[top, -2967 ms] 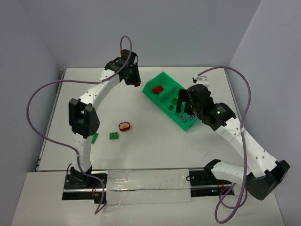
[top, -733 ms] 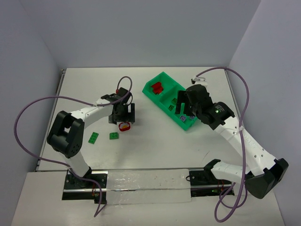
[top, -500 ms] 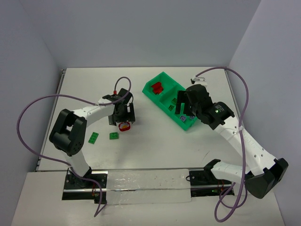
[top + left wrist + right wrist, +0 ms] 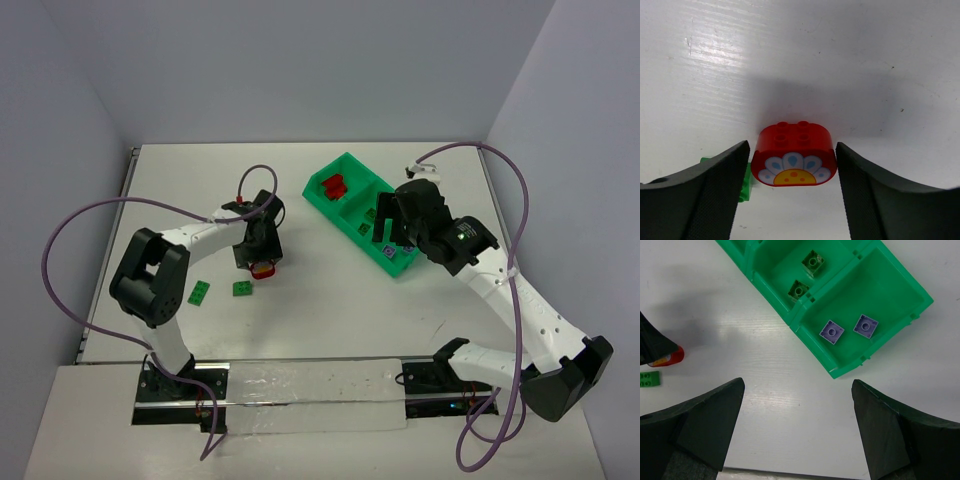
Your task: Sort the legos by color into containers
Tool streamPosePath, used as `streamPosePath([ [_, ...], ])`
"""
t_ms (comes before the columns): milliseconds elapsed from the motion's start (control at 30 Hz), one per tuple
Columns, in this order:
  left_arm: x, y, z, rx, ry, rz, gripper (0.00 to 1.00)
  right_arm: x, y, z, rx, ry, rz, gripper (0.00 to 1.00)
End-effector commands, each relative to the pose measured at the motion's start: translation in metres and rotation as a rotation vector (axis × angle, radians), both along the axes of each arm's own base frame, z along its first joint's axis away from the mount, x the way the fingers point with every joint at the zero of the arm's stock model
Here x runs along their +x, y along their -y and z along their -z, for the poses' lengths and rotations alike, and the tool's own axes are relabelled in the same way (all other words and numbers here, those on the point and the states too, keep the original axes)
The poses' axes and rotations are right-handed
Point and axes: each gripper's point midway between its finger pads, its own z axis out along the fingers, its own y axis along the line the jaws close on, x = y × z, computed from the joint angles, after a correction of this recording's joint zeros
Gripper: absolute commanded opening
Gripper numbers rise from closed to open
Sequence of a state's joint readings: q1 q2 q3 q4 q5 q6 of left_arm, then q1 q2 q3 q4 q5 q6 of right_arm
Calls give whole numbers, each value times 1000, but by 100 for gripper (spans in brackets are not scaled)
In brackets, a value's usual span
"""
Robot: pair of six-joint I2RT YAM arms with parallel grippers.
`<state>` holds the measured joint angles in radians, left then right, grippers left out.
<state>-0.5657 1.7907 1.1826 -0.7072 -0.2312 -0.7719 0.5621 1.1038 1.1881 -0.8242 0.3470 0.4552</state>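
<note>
Near edge of the white table (image 4: pixel 330 310): both arm bases are sitting side by side, left arm reaching in toward the middle, right arm rising up the right side.

Near-left of centre: a green brick (image 4: pixel 199 292) is lying flat on the table; a second green brick (image 4: pixel 243 288) is lying to its right, well apart from it.

Just beyond that second one: the red rounded brick (image 4: pixel 793 155) is resting on the table, studs up, a flower print with a yellow centre showing on the face toward the wrist camera; the left gripper (image 4: pixel 792 147) is straddling it low down, its black fingers (image 4: pixel 715 190) standing right at the brick's two ends; I cannot tell whether they are pressing on it or only flanking it.

Right of centre: the right gripper (image 4: pixel 797 385) is hovering above the near end of the tray (image 4: pixel 322 195), fingers spread wide, grasping nothing.

The tray is lying on a slant from near-right to far-left; near-right compartment is holding two purple bricks (image 4: pixel 832 331), side by side and apart; middle compartment is holding two dark green bricks (image 4: pixel 812 261); far-left compartment is holding red bricks (image 4: pixel 333 186), bunched together, number unclear.
</note>
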Motion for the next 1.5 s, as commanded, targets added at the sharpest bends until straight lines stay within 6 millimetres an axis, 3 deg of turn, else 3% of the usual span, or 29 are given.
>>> streamPosePath([
  [0, 8, 10, -11, -10, 28, -2, 71, 5, 1, -12, 20, 47, 11, 95],
  [100, 4, 11, -8, -5, 15, 4, 65, 5, 1, -13, 22, 49, 12, 95],
  [267, 6, 12, -17, -1, 25, 5, 42, 5, 1, -14, 24, 53, 13, 95],
  [400, 25, 22, -50, -25, 97, 13, 28, 4, 3, -15, 25, 59, 16, 95],
  [467, 48, 37, -84, -71, 170, 29, 25, 4, 4, -18, 26, 67, 21, 95],
  [533, 61, 50, -94, -91, 185, 53, 25, 3, 5, -17, 27, 68, 28, 95],
  [600, 84, 66, -117, -129, 235, 69, 25, 2, 7, -17, 27, 70, 31, 95],
  [667, 93, 73, -116, -135, 240, 81, 25, 1, 7, -17, 27, 70, 33, 95],
  [700, 108, 85, -136, -170, 290, 96, 25, 1, 8, -17, 29, 68, 37, 95],
  [733, 124, 98, -143, -193, 315, 114, 25, 0, 8, -17, 28, 67, 39, 95],
  [800, 146, 117, -138, -216, 329, 135, 25, -1, 10, -17, 25, 66, 43, 95],
  [933, 187, 150, -167, -302, 446, 169, 26, -2, 13, -17, 15, 67, 56, 95],
  [1200, 226, 187, -152, -459, 522, 167, 28, -2, 11, -13, 12, 41, 51, 95],
  [1333, 240, 200, -155, -512, 568, 174, 32, -3, 12, -12, 3, 33, 52, 95],
  [1400, 245, 207, -151, -534, 573, 190, 39, -3, 12, -11, 1, 30, 54, 95],
  [1467, 249, 212, -154, -553, 582, 203, 61, -4, 13, -10, -5, 24, 58, 95],
])
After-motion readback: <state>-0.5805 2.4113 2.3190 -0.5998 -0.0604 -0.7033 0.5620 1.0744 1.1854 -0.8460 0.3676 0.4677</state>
